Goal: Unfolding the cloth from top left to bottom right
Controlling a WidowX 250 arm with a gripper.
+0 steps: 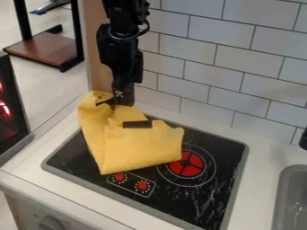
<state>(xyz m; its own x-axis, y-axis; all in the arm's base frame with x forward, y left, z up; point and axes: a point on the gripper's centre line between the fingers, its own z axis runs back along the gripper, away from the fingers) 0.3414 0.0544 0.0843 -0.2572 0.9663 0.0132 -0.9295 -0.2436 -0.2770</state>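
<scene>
1 yellow cloth lies folded and bunched beneath and around the lower end of the black gripper, which hangs down over the cloth's upper-left part. Whether the gripper is released or clenched on fabric cannot be told from this view. The cloth stands in raised folds at the gripper. A broad, flatter layer spreads below the gripper and to its right, and a long fold runs down to a point below it.

Most of the cloth rests over the black cooktop, with its upper-left part reaching past the cooktop's edge. Below and right of the gripper, the cloth partly overlaps the rings around 1 red burner marking. Further below the gripper, just beside the cloth's lower edge, are 2 red dial markings inside an outlined panel.

The white countertop surrounds the cooktop. Behind the gripper and to its right stands a white tiled wall; directly behind the arm is a wooden panel. A gray sink sits well apart from the gripper, to its lower right.
</scene>
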